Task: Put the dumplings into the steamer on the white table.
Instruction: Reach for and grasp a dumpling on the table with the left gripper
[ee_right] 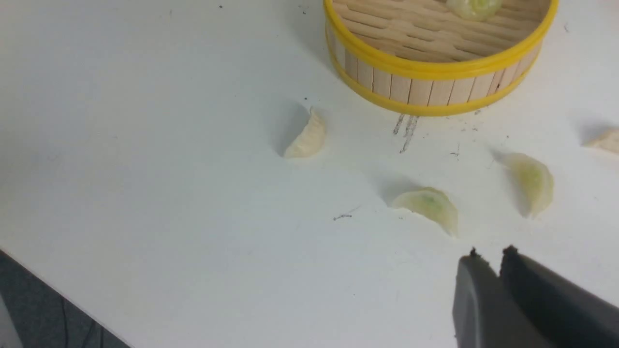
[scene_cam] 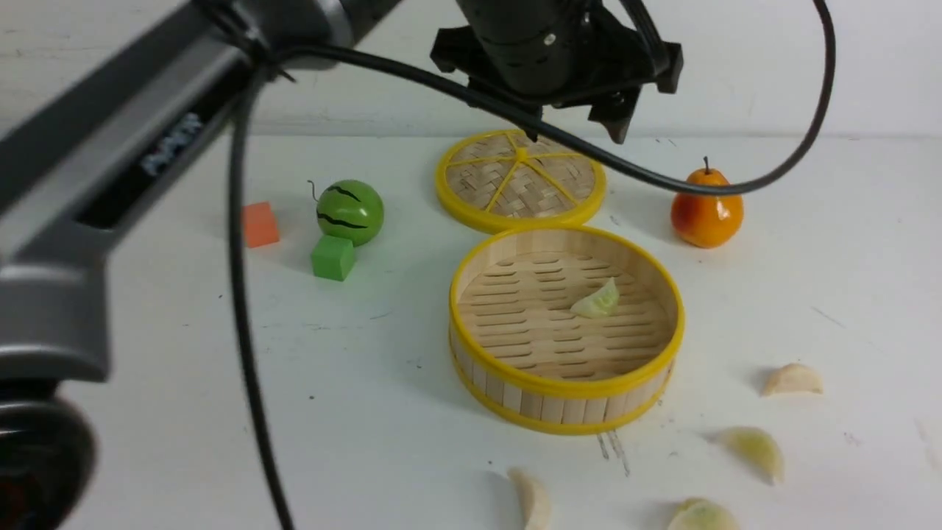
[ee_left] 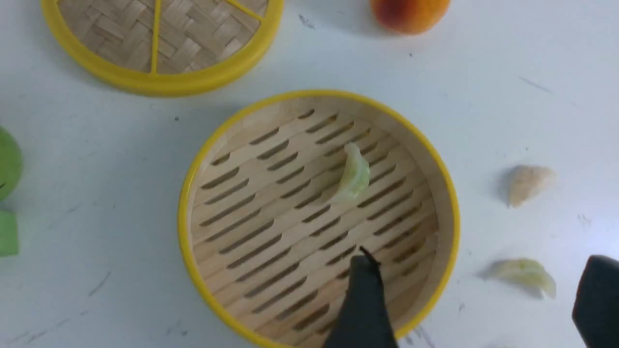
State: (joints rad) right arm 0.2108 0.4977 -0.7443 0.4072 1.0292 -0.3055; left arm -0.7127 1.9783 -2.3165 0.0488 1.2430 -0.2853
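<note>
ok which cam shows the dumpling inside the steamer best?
Left wrist view: it looks almost straight down into the steamer, so the whole dumpling lies unobstructed on the slats. Front view shows the dumpling whole but smaller, at a slant. Right wrist view cuts the dumpling off at the frame edge.

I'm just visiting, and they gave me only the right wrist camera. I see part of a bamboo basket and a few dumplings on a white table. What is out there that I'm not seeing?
Observer: The flat woven lid lies behind the steamer.
Operator: Anything besides baskets and dumplings?
Observer: A toy watermelon, a green cube and an orange cube sit on the robot's left side, and an orange toy fruit on its right.
Operator: And the other arm?
Observer: The left gripper hangs above the steamer, open and empty.
</note>
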